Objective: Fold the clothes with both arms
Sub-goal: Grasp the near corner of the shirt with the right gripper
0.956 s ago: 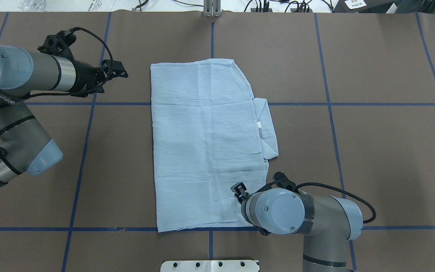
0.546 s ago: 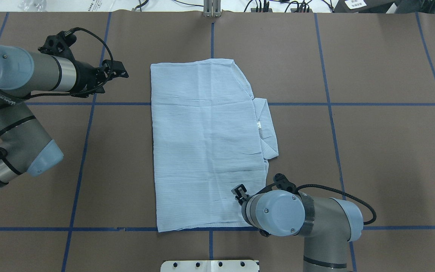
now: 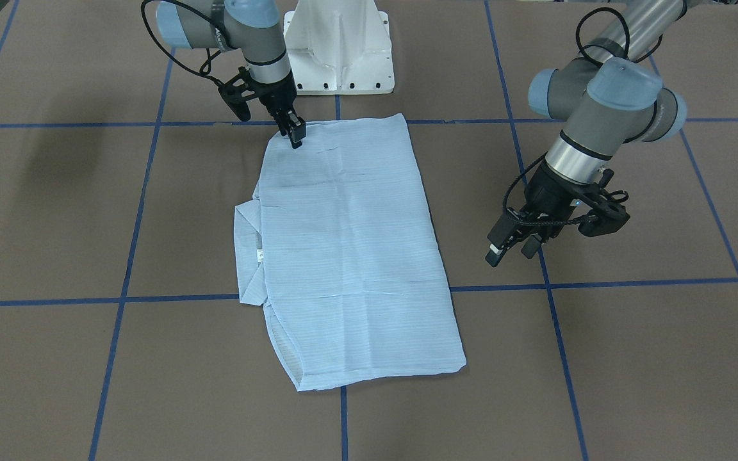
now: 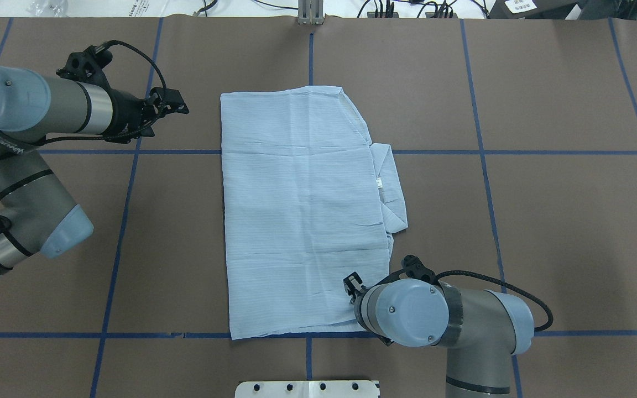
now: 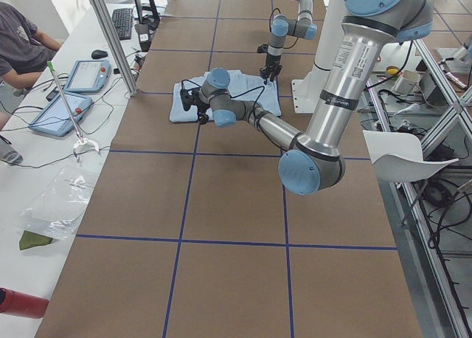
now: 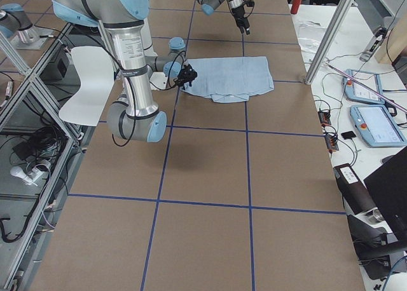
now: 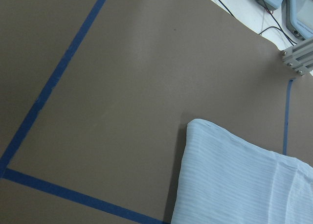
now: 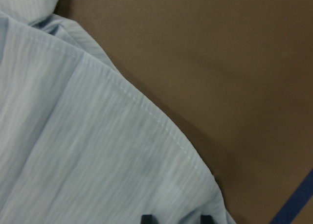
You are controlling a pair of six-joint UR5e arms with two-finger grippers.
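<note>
Filling every view, the brown tabletop [image 4: 545, 232] is marked into large squares by blue tape lines [image 4: 479, 166]. Two grey arms reach over it. In the overhead view the left arm [image 4: 20, 160] comes in from the left edge and the right arm [image 4: 479, 326] rises from the lower right.

A pale-blue striped shirt [image 4: 302, 210] lies flat in the middle of that view, folded into a tall rectangle. In the front-facing view a white base [image 3: 340, 45] stands at the top centre, just above the shirt's upper edge.

At the right middle of the front-facing view, the left claw [image 3: 511, 251] hangs over bare tabletop with its fingers apart and nothing between them. It is near the shirt's long edge but clear of it.

The right claw [image 3: 296, 136] points down at the shirt's upper left corner in that view. Its wrist camera shows two black fingertips [image 8: 146, 218] at the bottom edge, standing apart with striped cloth between them. Whether they press on the cloth I cannot tell.

The collar [image 4: 393, 190] sticks out from the shirt's right side at mid height in the overhead view, and a small white label [image 4: 378, 182] sits on it.
</note>
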